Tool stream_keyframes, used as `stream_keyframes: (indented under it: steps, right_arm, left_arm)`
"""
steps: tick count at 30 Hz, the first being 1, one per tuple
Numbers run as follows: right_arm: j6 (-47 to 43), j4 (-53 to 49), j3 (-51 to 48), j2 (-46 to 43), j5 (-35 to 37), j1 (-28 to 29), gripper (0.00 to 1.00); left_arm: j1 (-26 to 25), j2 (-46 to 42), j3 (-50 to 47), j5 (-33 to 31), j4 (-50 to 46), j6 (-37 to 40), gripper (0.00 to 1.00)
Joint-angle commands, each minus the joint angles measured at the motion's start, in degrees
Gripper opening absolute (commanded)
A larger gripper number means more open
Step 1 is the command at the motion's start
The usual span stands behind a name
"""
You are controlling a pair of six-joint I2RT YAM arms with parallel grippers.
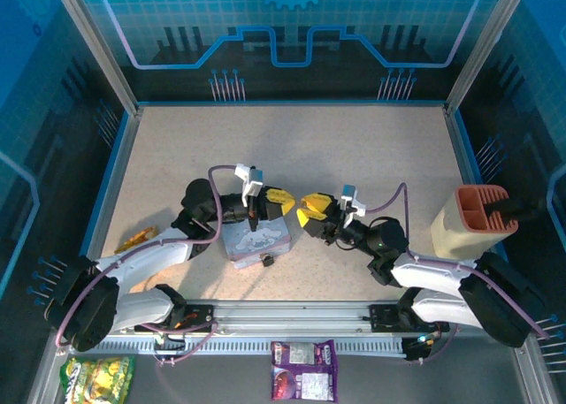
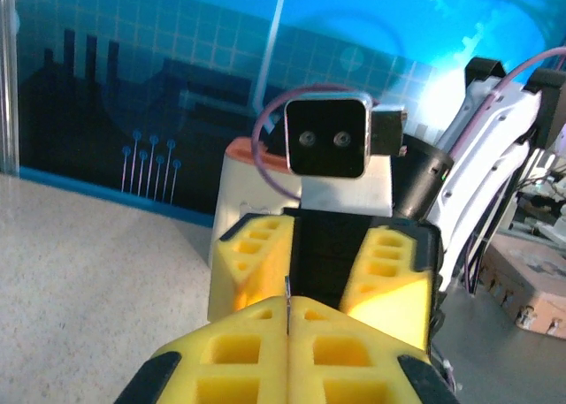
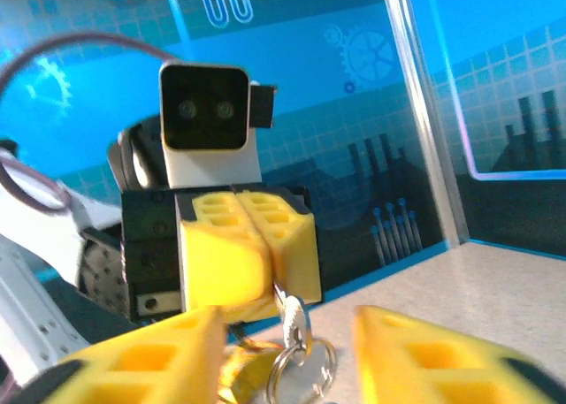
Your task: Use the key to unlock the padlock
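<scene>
The left claw (image 1: pixel 290 201) is pressed shut on the key (image 2: pixel 287 291), which shows in the left wrist view as a thin metal sliver standing on edge in the seam between the two yellow fingers (image 2: pixel 239 351). From the right wrist view the same left claw (image 3: pixel 240 245) faces the camera with its fingers closed flat together. A bit of metal pokes out beneath them, and a key ring (image 3: pixel 301 364) of small silver loops dangles just below. The right claw (image 1: pixel 305 208) sits directly opposite, tip to tip with the left claw and just short of touching it. Its fingers (image 3: pixel 133 360) are spread wide, with the hanging ring in the gap between them. The padlock (image 1: pixel 264 262) looks to be the small dark lump on the table (image 1: pixel 354 148), below and a little behind the left claw. It lies against the near edge of the lilac printed tin (image 1: pixel 256 239), apart from both claws. The tin lies flat under the left wrist. A beige holder (image 1: pixel 473 218) with an orange top stands well beyond the right arm's side.
</scene>
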Motion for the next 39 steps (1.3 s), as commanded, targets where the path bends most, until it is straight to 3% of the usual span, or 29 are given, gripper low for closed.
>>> stream_keyframes:
  steps: [1, 3, 5, 9, 13, 26, 39]
  right_arm:
    - [-11.9, -12.6, -0.1, -6.4, 0.7, -0.7, 0.50]
    - [-17.3, -23.6, 1.2, -10.6, -1.1, -1.4, 0.51]
    - [-20.8, -27.8, 1.1, -13.2, -4.2, -1.9, 0.51]
    - [-21.7, -30.0, 0.4, -15.0, -6.9, -2.2, 0.50]
    - [-18.7, -24.7, -1.8, -14.9, -6.3, -2.2, 0.47]
    - [-14.4, -22.6, -3.7, -13.7, -5.9, 1.0, 0.33]
    - [-12.6, -20.6, -4.0, -11.6, -8.4, 1.6, 0.28]
  left_arm:
    - [-0.5, -3.2, 4.5, 0.8, -15.8, 6.3, 0.00]
    - [-1.0, -5.2, 6.6, -0.7, -25.5, 11.7, 0.00]
    - [-1.8, -6.9, 8.2, -3.3, -34.1, 16.5, 0.00]
    - [-3.1, -7.9, 10.9, -6.3, -43.5, 22.3, 0.00]
    - [-4.7, -7.6, 13.0, -8.5, -48.7, 25.9, 0.00]
    - [-7.6, -6.7, 14.5, -9.5, -53.3, 30.2, 0.00]
    - [-7.8, -6.3, 14.4, -7.3, -53.9, 32.1, 0.00]
